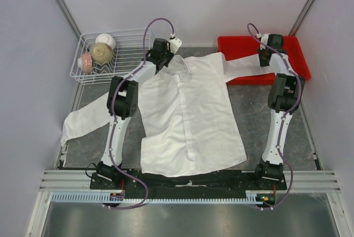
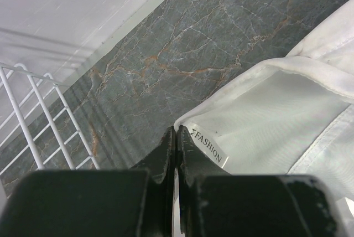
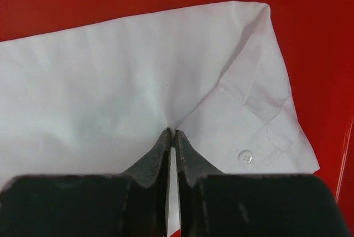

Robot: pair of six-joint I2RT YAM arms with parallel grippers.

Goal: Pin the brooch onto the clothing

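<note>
Grey marbled table (image 1: 251, 109) carries the shirt (image 1: 188, 115), spread front-up at centre. Left gripper (image 2: 176, 137) is pressed together on the collar (image 2: 265, 115) edge, upper centre. The right gripper (image 3: 170, 137) pinches the sleeve (image 3: 110, 71) lying in the red bin (image 1: 232, 43), upper right. No brooch shows in any view. The step looks like flattening: pull gently and evenly, keeping the chest smooth for pinning.

Left arm (image 1: 123, 97) stretched far forward, forearm angling inward; left gripper (image 2: 176, 133) closed, tips together with no gap. Right arm (image 1: 285, 93) reaching straight out to the far side; right gripper (image 3: 171, 134) closed too, tips nipping the shirt (image 3: 110, 82).
</note>
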